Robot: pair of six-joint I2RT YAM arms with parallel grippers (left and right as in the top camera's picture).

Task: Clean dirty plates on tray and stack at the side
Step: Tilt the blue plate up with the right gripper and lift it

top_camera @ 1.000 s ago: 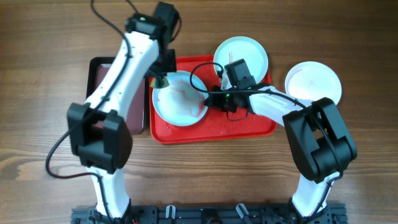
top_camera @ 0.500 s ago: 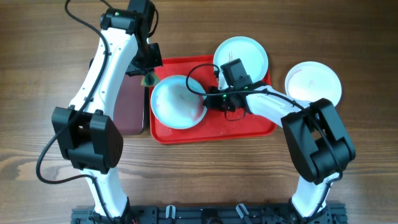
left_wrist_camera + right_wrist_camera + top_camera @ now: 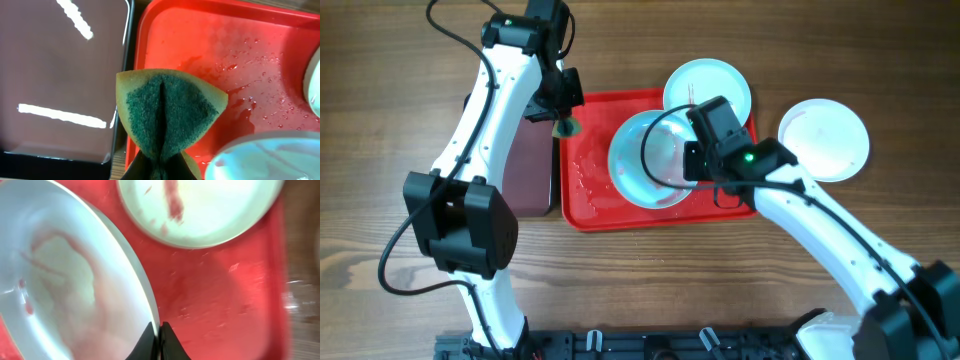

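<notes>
Right end effector (image 3: 156, 330) clamped on pale-blue plate (image 3: 638, 165) rim (red smears inside), over tray (image 3: 588, 195). Left end effector (image 3: 156, 169) pinching folded sponge (image 3: 167, 112), tray's far-left corner.

Your two arms share one look: glossy white link shells joined by chunky black joint housings. On the left arm (image 3: 495, 105), left of the tray (image 3: 582, 215), a thin black cable (image 3: 384, 265) curves out from the big lower joint, and a tiny green light (image 3: 507, 20) shows on its black wrist block. The right arm (image 3: 820, 225), right of the tray, has its own green indicator (image 3: 750, 156) and a black cable loop (image 3: 643, 150). The right gripper (image 3: 156, 339) ends in slim black fingertips.
</notes>
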